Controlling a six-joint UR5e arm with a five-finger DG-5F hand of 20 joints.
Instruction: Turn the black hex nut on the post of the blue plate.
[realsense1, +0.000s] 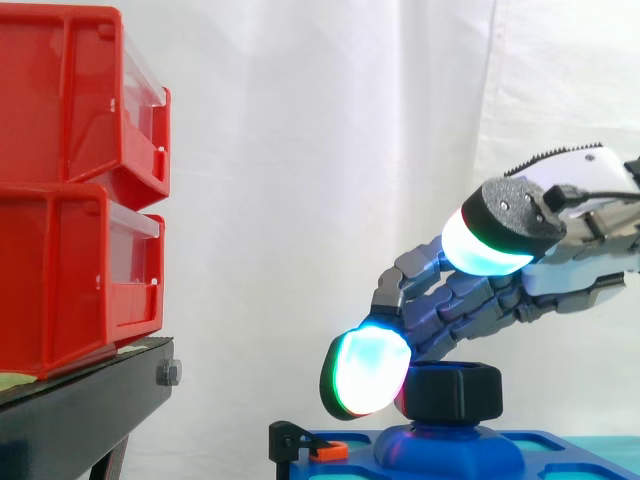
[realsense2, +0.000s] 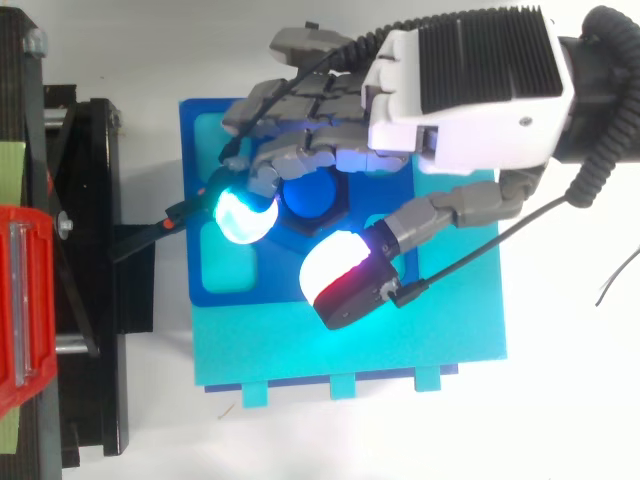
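Observation:
The black hex nut (realsense1: 455, 392) sits on a blue post (realsense2: 308, 195) in the middle of the blue plate (realsense2: 195, 140). My hand (realsense2: 460, 90) reaches in from the right and hangs over the nut (realsense2: 338, 205). Its fingers slope down across the nut's top, loosely bent. One glowing fingertip (realsense1: 370, 370) rests low against the nut's left side. The thumb's pad (realsense1: 495, 240) is raised well above the nut and apart from it, so nothing is pinched. The fingers hide only the upper edge of the nut in the top view.
Two stacked red bins (realsense1: 70, 180) stand on a black stand (realsense1: 80, 410) to the left. A small black-and-orange clamp (realsense1: 320, 448) sits at the plate's left edge. A cyan board (realsense2: 400, 340) lies under the plate.

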